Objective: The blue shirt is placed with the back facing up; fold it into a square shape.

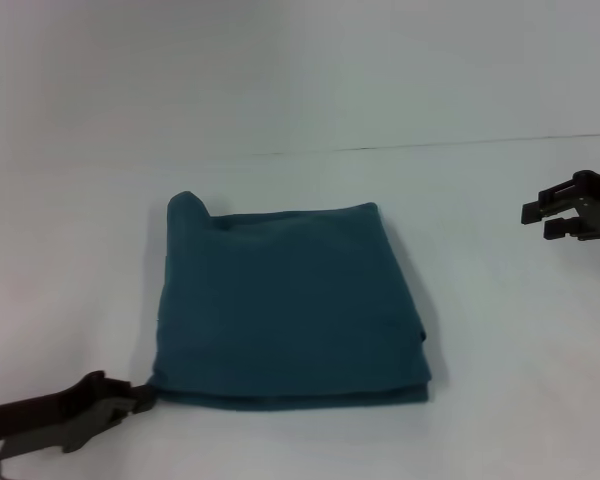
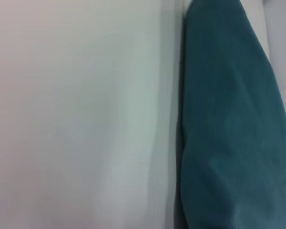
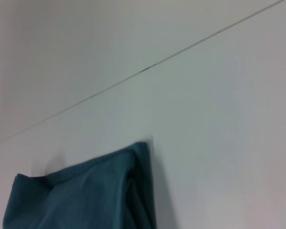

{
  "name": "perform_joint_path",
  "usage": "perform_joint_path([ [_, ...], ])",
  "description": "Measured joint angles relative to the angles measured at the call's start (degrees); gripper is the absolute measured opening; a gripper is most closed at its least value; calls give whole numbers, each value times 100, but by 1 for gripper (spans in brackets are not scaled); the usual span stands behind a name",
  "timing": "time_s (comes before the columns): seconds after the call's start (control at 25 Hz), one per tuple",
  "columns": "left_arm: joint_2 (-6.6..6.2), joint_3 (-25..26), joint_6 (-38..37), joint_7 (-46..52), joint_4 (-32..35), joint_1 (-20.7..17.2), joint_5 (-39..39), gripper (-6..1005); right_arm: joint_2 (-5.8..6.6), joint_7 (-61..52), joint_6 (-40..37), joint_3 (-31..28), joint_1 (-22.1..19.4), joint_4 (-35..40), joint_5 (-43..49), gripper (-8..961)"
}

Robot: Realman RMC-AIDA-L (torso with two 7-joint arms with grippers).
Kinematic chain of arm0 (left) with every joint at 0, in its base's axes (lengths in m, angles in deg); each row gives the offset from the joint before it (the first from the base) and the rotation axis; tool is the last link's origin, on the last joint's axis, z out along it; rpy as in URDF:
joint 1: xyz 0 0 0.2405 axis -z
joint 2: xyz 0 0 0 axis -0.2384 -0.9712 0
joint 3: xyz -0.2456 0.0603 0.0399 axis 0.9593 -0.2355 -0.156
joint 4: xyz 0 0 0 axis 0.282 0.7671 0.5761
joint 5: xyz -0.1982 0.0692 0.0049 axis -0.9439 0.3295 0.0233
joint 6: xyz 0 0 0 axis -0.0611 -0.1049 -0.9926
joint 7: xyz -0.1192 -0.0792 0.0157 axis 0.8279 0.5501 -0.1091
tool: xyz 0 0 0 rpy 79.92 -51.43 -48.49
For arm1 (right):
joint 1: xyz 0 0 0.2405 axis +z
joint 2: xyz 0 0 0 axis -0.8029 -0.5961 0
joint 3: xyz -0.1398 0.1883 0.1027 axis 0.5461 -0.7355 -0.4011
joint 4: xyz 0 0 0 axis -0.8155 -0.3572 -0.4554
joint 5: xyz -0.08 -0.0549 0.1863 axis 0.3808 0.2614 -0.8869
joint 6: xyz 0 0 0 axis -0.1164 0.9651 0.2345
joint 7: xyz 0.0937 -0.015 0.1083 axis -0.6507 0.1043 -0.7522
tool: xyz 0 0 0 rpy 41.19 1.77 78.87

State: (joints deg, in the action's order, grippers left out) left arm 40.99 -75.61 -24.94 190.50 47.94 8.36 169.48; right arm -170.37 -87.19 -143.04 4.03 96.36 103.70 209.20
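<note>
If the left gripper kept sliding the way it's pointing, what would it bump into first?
Most likely the blue shirt. The left gripper lies low on the white table, pointing right at the folded shirt's near left corner, and its tips seem to touch that corner already. Depth is hard to judge, so I can't be sure.

Soft, even overhead light; the shirt (image 1: 290, 305) casts a faint shadow rightward; both wrist views are blurred.

We see the blue shirt (image 1: 290, 305) as one plain dark teal-blue, with no print or pattern. Around it the counter (image 1: 300, 100) is plain white, crossed behind the shirt by one thin dark line. The left gripper (image 1: 145, 397) and right gripper (image 1: 545, 218) are black.
</note>
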Motion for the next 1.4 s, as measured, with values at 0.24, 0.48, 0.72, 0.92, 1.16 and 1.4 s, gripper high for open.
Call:
perform_joint_path([
  [0.24, 1, 234, -180, -133, 34, -88, 147, 42, -14, -19, 7, 19, 28, -2, 0, 446],
  [0.48, 37, 203, -402, -255, 31, -86, 150, 50, -14, -21, 13, 18, 44, -49, 0, 446],
  [0.72, -33, 534, -569, -434, -6, -111, 250, 57, 7, -1, -2, 3, 8, -52, 0, 447],
  [0.92, -102, 901, -794, -467, 29, -127, 563, 63, 4, 12, 23, -1, -3, -53, 0, 447],
  [1.16, -132, 1262, -1193, -685, 12, 1, 301, 299, -8, 97, 0, 9, 9, -53, 0, 447],
  [1.4, -107, 1255, -1698, -2059, 30, 310, -48, 480, -200, 1737, -407, -14, -78, -10, -800, 449],
])
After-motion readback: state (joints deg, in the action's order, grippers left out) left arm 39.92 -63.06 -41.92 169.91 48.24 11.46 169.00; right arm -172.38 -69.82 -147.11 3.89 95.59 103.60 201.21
